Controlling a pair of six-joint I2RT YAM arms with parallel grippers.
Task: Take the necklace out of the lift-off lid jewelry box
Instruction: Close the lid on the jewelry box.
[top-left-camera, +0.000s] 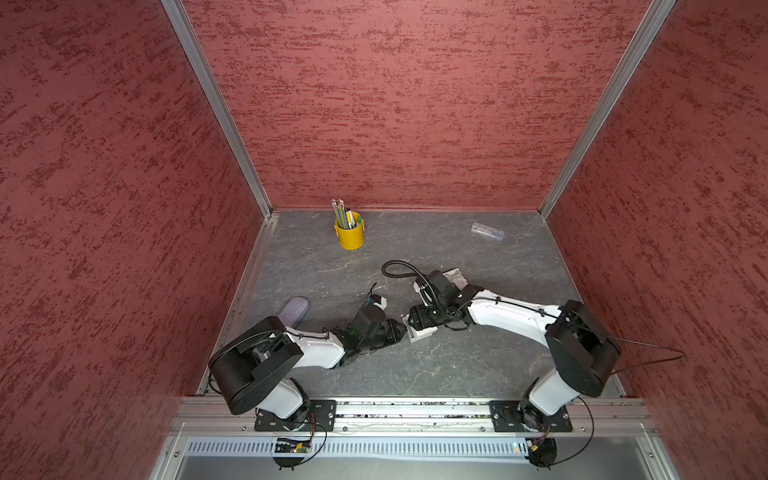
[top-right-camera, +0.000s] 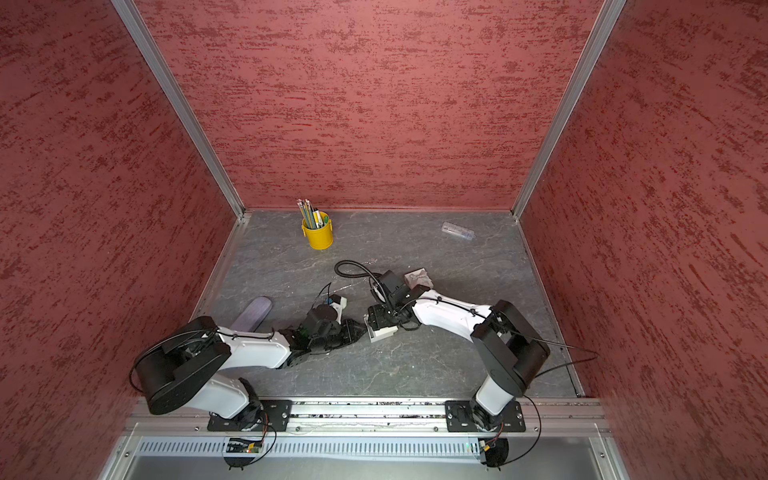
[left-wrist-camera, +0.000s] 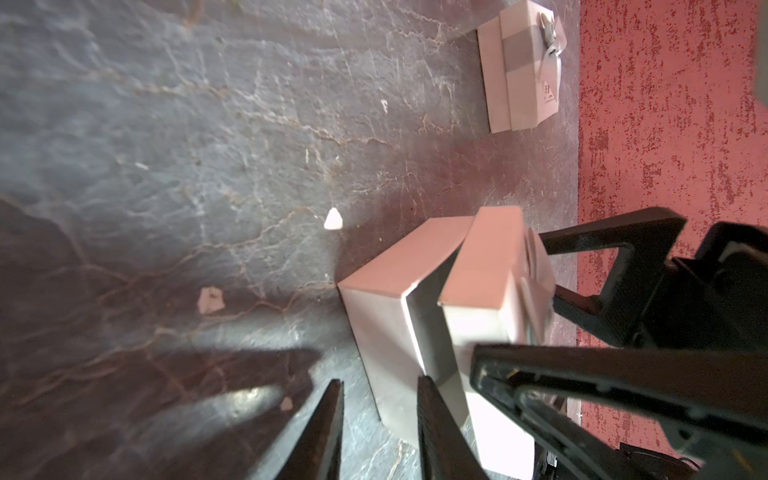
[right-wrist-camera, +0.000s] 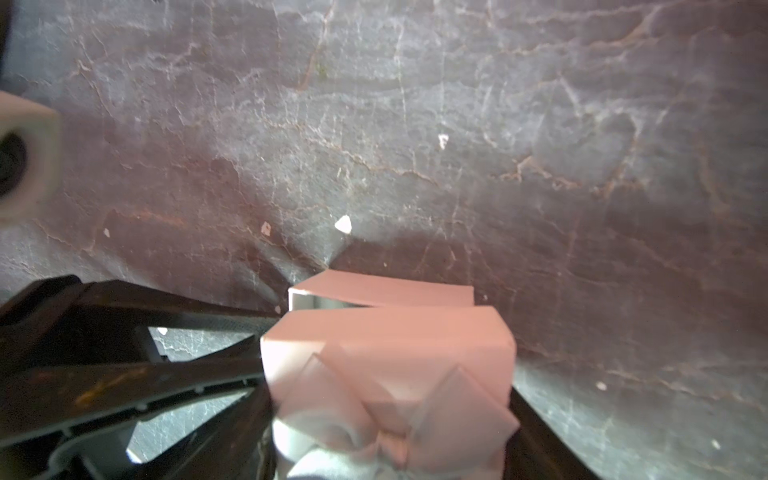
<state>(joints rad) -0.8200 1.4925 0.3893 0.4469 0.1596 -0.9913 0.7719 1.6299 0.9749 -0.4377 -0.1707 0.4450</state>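
Grey veined counter (top-left-camera: 457, 365) inside red textured walls, and everything that matters sits around the box base (left-wrist-camera: 374, 324), which stands upright roughly midway between my two arms. Its mouth faces up, under the lid.

The right gripper (right-wrist-camera: 390, 374) has its jaws clamped across the bowed lid (left-wrist-camera: 486, 266). The lid sits cocked at the base's mouth with a wedge of gap open on one side. I cannot tell whether its other edge is clear of the rim.

The left gripper (left-wrist-camera: 380, 386) sits at the base's left side, jaws narrowed astride the near corner. Whether they actually pinch it I cannot tell.

The necklace does not show. The gap reveals only pale inner wall, so I judge it lies inside the base. The pull I need runs straight up from the base, and that way lies the direct line in once the lid is set down.

A second lidded box (left-wrist-camera: 519, 70) stands near the base, on its back-wall side.
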